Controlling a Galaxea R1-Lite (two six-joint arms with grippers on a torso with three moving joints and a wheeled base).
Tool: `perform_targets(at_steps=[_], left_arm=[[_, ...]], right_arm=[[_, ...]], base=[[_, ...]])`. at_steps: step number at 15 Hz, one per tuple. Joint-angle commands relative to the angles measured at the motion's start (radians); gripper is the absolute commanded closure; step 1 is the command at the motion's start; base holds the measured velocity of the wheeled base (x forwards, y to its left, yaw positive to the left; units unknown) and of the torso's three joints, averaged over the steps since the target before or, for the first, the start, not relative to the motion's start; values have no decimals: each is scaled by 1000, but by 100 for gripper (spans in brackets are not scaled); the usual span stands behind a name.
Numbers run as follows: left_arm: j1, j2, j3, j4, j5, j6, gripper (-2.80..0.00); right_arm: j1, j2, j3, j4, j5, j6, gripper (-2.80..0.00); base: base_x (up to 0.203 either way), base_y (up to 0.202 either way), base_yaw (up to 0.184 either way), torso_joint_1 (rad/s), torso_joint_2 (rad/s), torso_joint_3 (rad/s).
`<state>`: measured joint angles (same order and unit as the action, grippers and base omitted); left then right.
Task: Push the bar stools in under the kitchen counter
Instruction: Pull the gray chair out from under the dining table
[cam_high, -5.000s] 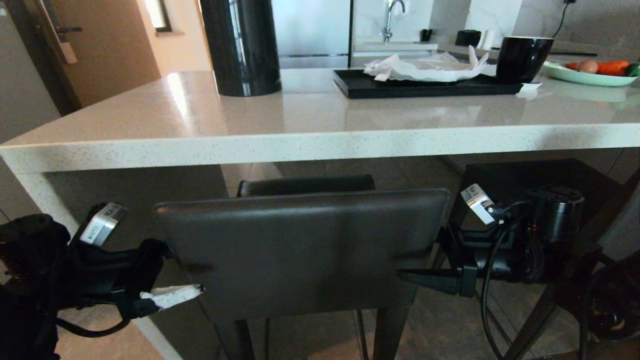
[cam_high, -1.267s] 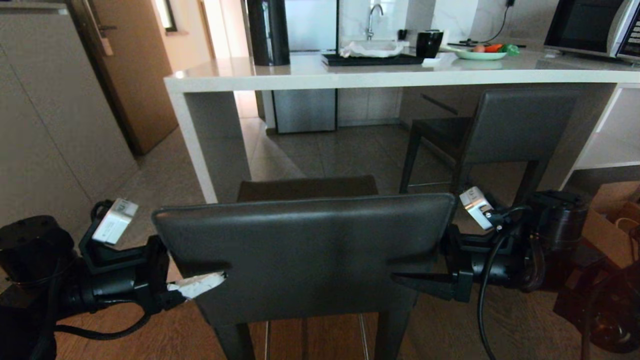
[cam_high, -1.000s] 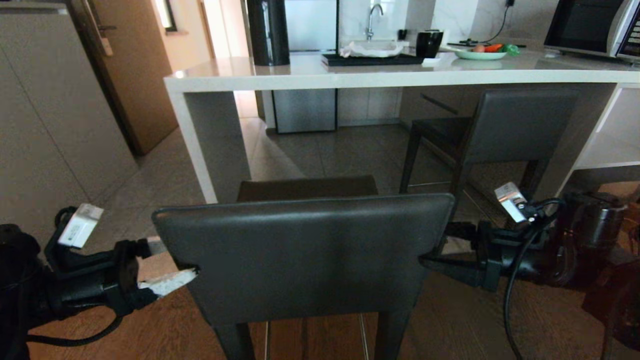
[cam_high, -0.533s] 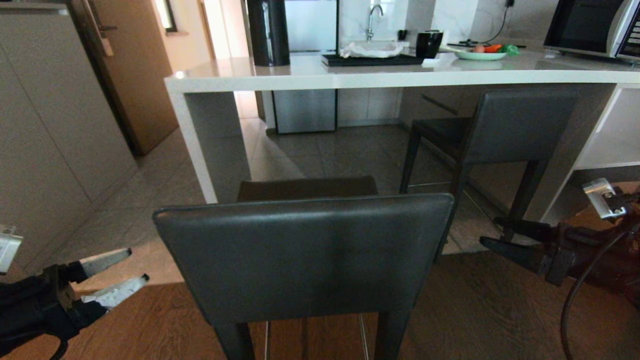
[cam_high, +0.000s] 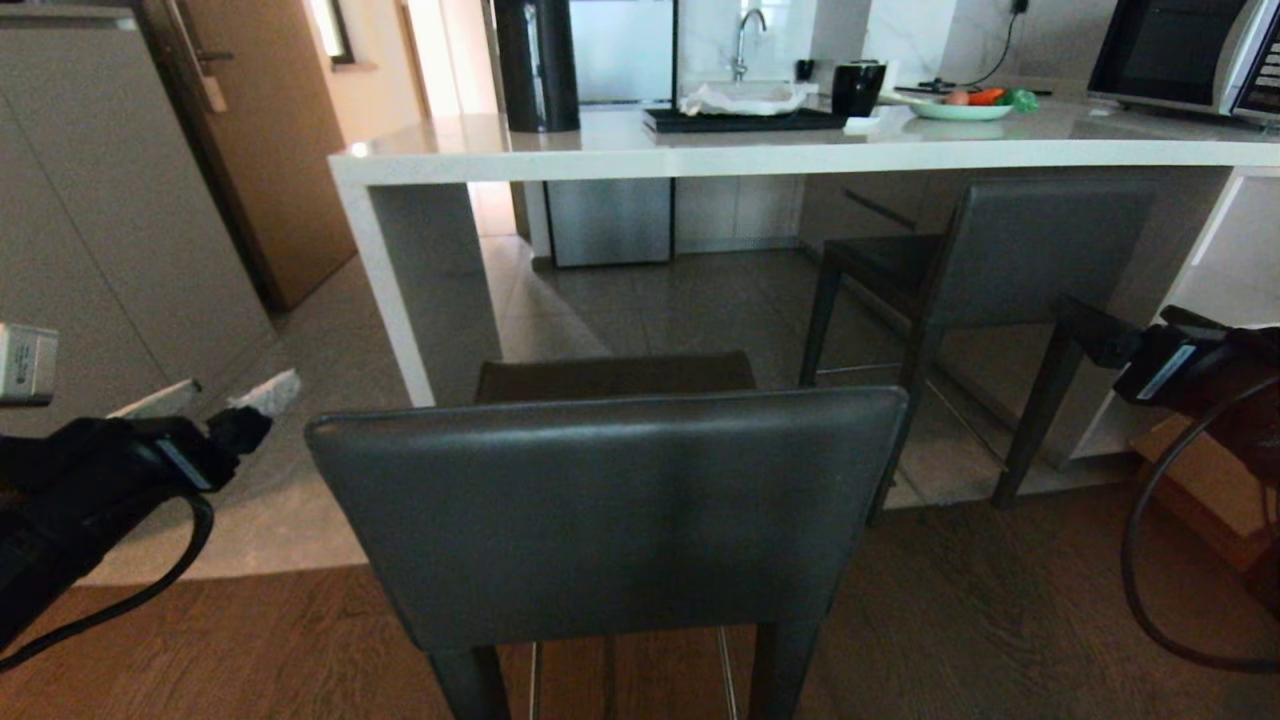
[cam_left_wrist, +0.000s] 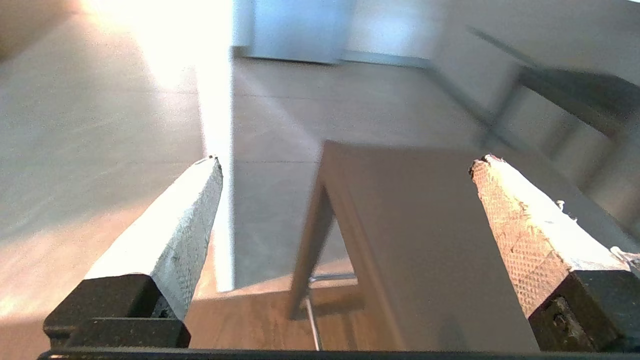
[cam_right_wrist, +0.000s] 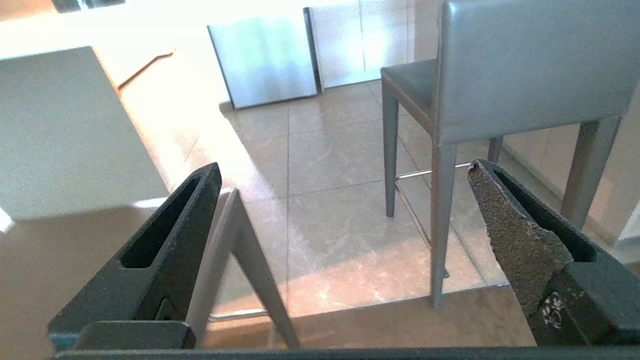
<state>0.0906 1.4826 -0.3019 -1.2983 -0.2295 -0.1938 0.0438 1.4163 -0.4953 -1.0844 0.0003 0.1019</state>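
One of the bar stools (cam_high: 600, 510) stands right in front of me on the wood floor, well short of the kitchen counter (cam_high: 800, 152). Its dark grey backrest faces me. The other stool (cam_high: 1040, 250) sits at the right, its seat under the counter's edge. My left gripper (cam_high: 215, 395) hangs open, left of the near backrest and clear of it. My right gripper (cam_high: 1115, 312) is open too, far right, near the second stool's leg. The left wrist view has the near stool (cam_left_wrist: 425, 240) between the open fingers (cam_left_wrist: 195, 210). The right wrist view takes in the second stool (cam_right_wrist: 530, 65).
On the counter stand a tall black cylinder (cam_high: 537, 62), a black tray (cam_high: 745, 120) with white paper, a black cup (cam_high: 858, 88), a plate of vegetables (cam_high: 965, 105) and a microwave (cam_high: 1180, 50). A cardboard box (cam_high: 1200, 480) lies low right. Cabinets (cam_high: 90, 250) line the left.
Both grippers have let go of the near stool's backrest edges and swung outward and upward, their wrists rolling. The stool has stayed put since; earlier it backed away from the counter with me.
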Motion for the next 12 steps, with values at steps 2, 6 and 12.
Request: perform_targets(at_steps=[2, 6, 12], left_arm=[[-141, -170, -62, 307, 342, 12, -280], [-218, -489, -92, 648, 391, 18, -280], [-228, -949, 47, 826, 405, 39, -280]], right_arm=[[171, -156, -37, 255, -205, 13, -280], [185, -391, -14, 449, -268, -9, -280], [9, -794, 151, 574, -264, -133, -280]], base=[[0, 0, 0, 0, 0, 0], [0, 0, 0, 0, 0, 0], [0, 0, 0, 0, 0, 0]])
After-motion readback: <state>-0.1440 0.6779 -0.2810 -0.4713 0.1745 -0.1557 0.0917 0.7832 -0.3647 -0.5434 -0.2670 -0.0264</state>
